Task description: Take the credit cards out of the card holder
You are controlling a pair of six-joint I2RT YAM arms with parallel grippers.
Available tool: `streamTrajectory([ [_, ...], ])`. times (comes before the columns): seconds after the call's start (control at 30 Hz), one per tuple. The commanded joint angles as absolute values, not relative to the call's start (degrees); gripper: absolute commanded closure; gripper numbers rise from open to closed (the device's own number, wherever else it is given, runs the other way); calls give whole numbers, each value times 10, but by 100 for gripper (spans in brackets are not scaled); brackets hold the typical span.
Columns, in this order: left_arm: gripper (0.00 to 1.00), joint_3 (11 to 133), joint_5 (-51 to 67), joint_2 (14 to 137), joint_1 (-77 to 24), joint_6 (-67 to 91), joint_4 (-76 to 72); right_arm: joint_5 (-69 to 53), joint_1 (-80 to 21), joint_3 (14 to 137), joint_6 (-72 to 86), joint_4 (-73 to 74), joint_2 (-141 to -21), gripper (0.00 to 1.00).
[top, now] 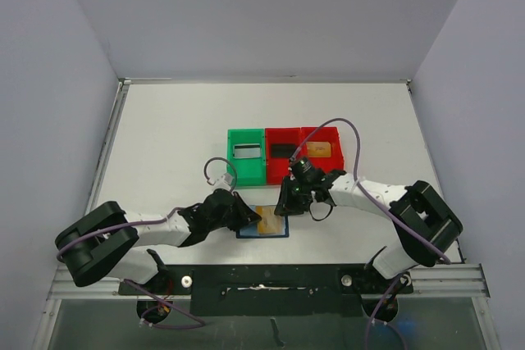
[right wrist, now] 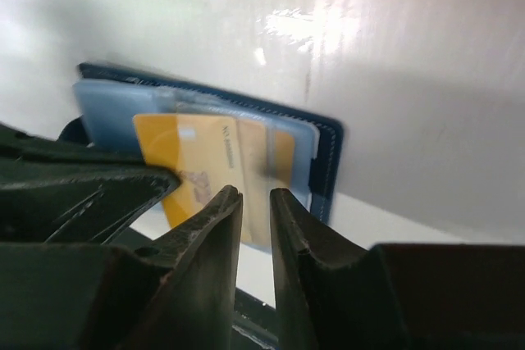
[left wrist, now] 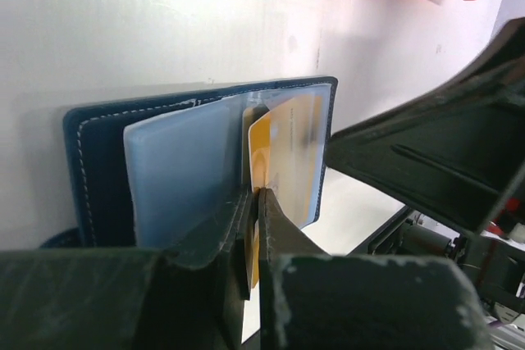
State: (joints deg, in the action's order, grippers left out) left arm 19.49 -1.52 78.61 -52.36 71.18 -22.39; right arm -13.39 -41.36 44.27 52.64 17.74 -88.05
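The card holder (left wrist: 90, 165) is lying open and flat on the table (top: 164, 145), directly under both tools, its dark blue cover facing down and its pale blue-grey pockets facing up. A gold card (left wrist: 291, 149) is sticking partway out of one pocket, toward the left tool (left wrist: 256, 196). That tool's fingers are pressed together on the card's protruding edge, pinching it over the middle of the holder.

The right tool (right wrist: 254, 202) is coming in from the opposite side and hovering just over the holder's other edge. Its fingers (right wrist: 215, 231) are standing slightly apart, with a narrow slit of pale table showing between them, and the gold card is lying just behind their tips. Whether they are touching the holder cannot be told. The two tools are sitting very close, tip facing tip across the holder.

Beyond both tools, well apart from the holder, three bins are standing in a row. The green bin (top: 246, 175), ahead of the left tool, is holding a greyish card (top: 246, 152). The middle red bin (top: 275, 171), ahead of the right tool, is holding a black card (top: 283, 150). The outer red bin (top: 332, 138) is holding a tan card (top: 320, 150).
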Motion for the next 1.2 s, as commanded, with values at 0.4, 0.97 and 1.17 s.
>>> streamTrajectory([
  [0.4, 81, 197, -20, 768, -530, 683, -164, -111, -450, 436, 540, 195, -862, 79],
  [0.97, 69, 154, 0, 707, -524, 696, -154, -172, -475, 421, 569, 119, -823, 81],
  [1.17, 70, 147, 4, 702, -526, 698, -173, -147, -481, 412, 586, 93, -847, 81],
])
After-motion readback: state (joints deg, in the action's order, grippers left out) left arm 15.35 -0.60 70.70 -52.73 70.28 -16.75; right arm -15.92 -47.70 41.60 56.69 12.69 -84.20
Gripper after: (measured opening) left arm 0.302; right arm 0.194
